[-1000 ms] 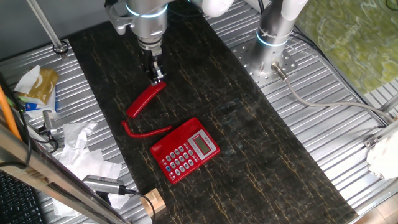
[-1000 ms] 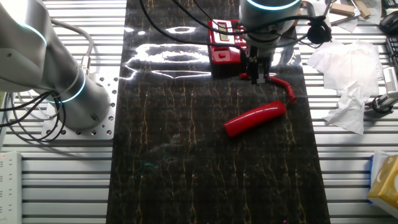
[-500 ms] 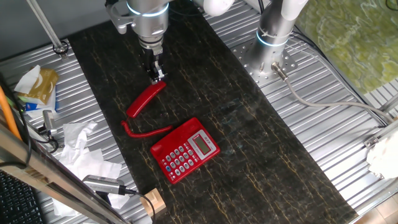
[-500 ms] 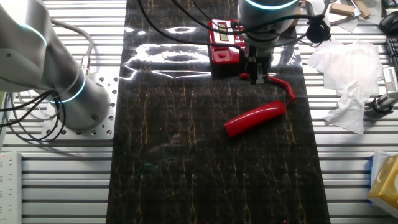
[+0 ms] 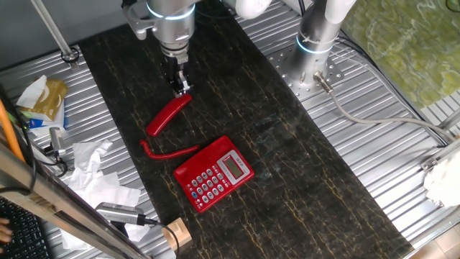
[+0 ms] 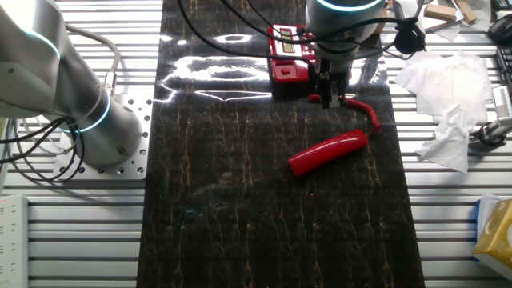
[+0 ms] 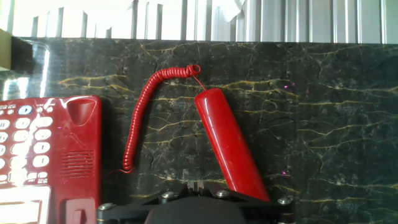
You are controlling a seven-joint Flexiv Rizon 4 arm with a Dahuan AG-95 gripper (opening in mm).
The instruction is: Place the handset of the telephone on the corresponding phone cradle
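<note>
The handset [image 5: 167,115] is a slim red bar lying flat on the dark marble mat, apart from the telephone [image 5: 214,174]. It also shows in the other fixed view [image 6: 328,152] and the hand view [image 7: 230,146]. Its coiled red cord [image 7: 149,106] runs to the base. The phone cradle [image 7: 81,155] is the empty recessed strip beside the keypad. My gripper [image 5: 183,88] hangs well above the mat beside the handset's end farthest from the phone. Its fingertips are together and hold nothing. In the hand view the gripper [image 7: 196,185] sits just left of the handset's near end.
A second robot base [image 5: 316,43] stands on the metal table to the right of the mat. Crumpled white tissues [image 5: 93,173], a yellow packet [image 5: 47,97] and a small wooden block [image 5: 176,234] lie off the mat's left edge.
</note>
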